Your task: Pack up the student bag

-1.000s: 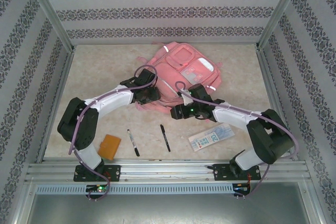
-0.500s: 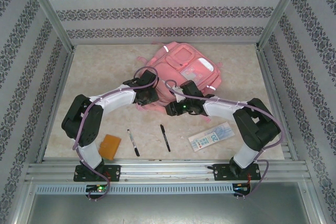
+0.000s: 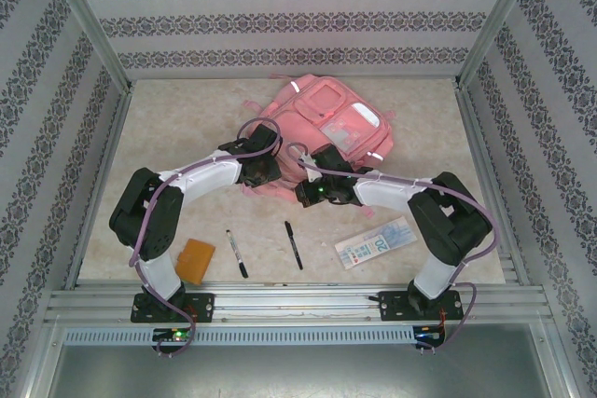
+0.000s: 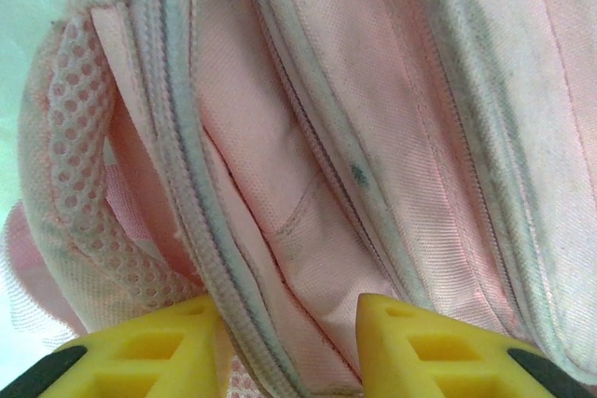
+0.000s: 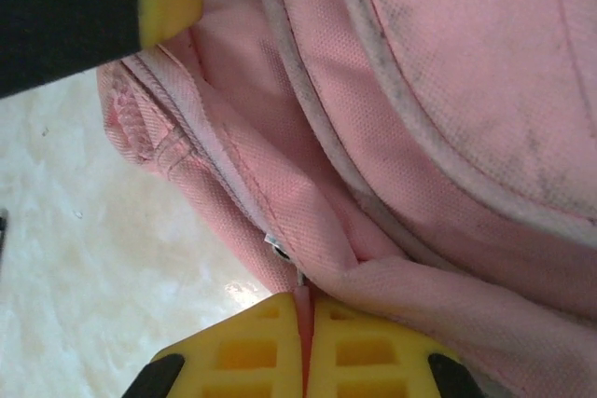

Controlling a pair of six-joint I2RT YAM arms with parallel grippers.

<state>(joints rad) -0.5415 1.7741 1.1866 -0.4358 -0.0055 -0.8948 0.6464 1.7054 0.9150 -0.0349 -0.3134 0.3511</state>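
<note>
Top view: student bag (image 3: 326,123) lies flat on the surface (image 3: 168,128), upper ctr of frame, front pockets up, silver strips catching light. Both arms reach in to its lower edge, wrists close together.

The left gripper (image 3: 268,174) sits at the bag's lower-left edge. In left wrist view the jaws are apart. Yellow fingertips (image 4: 140,347) at bottom of frame stand either side of a zip seam (image 4: 191,221) that runs top to bottom, w/ a fold of pink fabric btwn them. Can't tell if the pads press on it. Mesh side pocket (image 4: 70,146) is at left of that frame.

The right gripper (image 3: 304,191) is just right of the left one, also at the bag's lower edge. In right wrist view the jaws are together, clamped on the pink zip pull (image 5: 300,294) at bottom ctr. Metal slider (image 5: 279,251) sits just above-left of the pads, at the end of the zip line. Pale surface shows at lower left of that frame.

Loose items lie in the lower part of the top frame, all flat, none touching, well apart from the bag:
- orange card (image 3: 195,260) at lower left, near the left arm's base
- white pen with black cap (image 3: 237,253) just right of it
- black pen (image 3: 294,245) near ctr
- printed paper slip (image 3: 376,243) w/ numerals at lower right, beside the right arm
</note>
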